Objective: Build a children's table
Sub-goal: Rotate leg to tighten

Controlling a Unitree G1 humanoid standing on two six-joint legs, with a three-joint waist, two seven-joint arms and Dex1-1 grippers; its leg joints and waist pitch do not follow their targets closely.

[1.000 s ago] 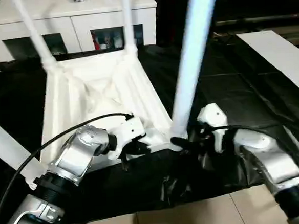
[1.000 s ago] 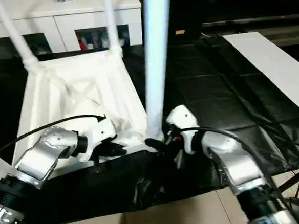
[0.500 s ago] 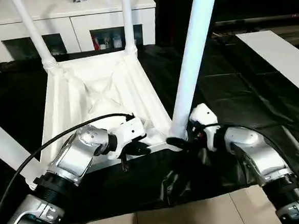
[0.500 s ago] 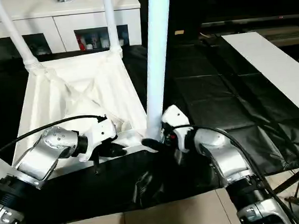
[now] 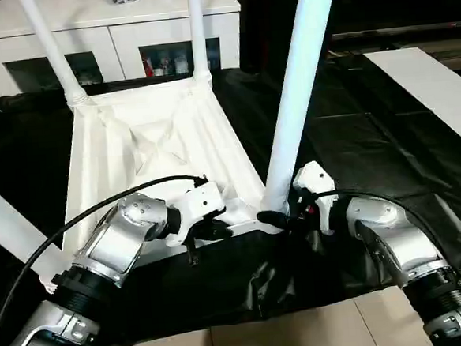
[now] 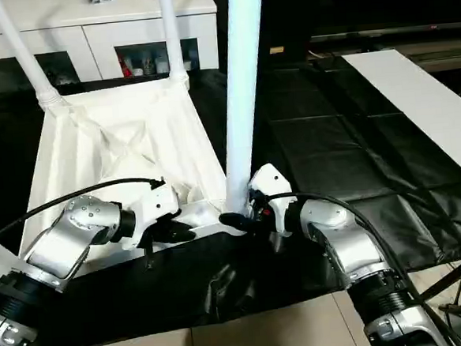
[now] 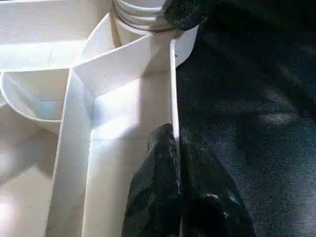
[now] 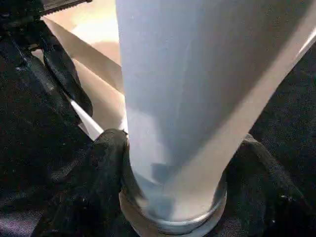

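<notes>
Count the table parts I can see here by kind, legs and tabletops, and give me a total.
Legs: 4: two far ones, the near right one, a near left one.
Tabletop: 1.
Total: 5.

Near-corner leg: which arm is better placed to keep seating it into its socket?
Right. The right gripper clasps the base of the leg at its socket; the left gripper pinches the tabletop rim.
</notes>
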